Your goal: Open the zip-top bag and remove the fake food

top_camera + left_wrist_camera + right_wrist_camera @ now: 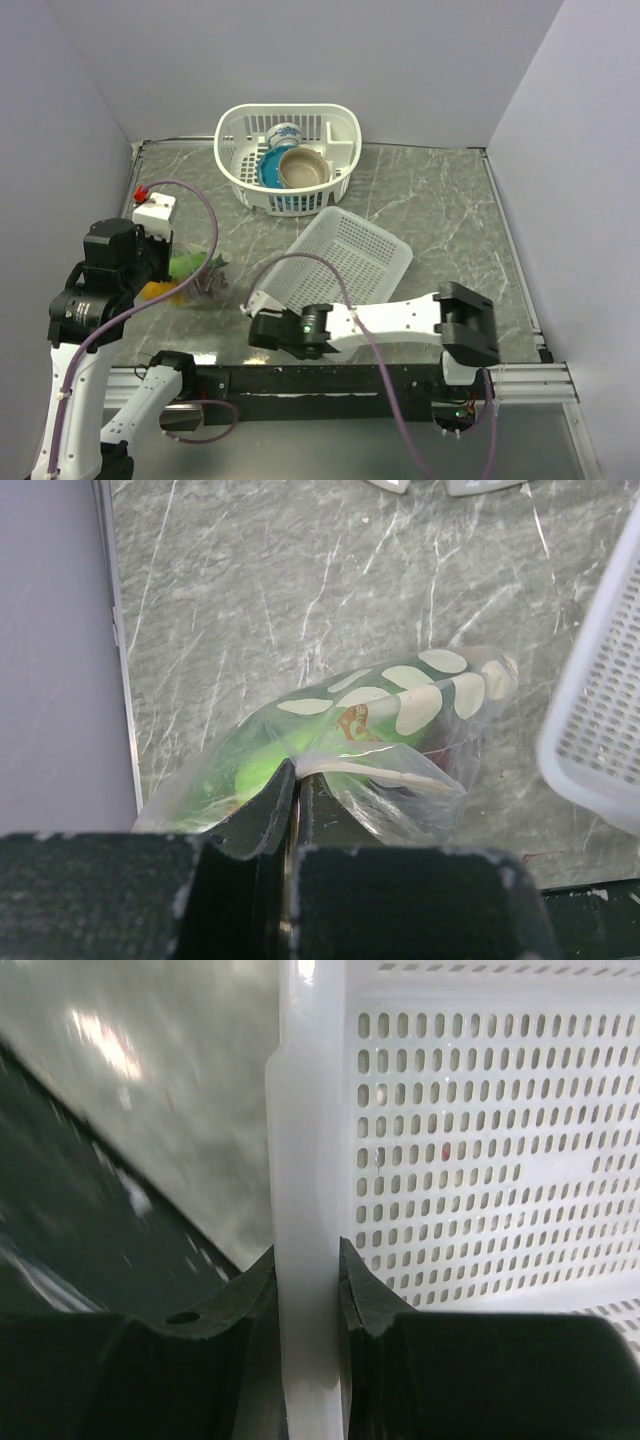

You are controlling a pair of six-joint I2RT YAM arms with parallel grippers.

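Two grippers are busy, each closed on something. At the left, the left gripper (295, 785) pinches a fold of the bag (400, 700) beside its whitish strip (380, 773), probably to hold one side while the zip is pulled apart. The bag is held up over the left side of the table (300, 580), the zip not yet opened as far as I can judge, with green food (265, 765) inside. To the right, the right gripper (307, 1260) clamps the rim of a tilted basket (480, 1140), so it is not free to help. This basket stands near the bag. Behind, a second basket (290, 108) holds bowls (303, 168).
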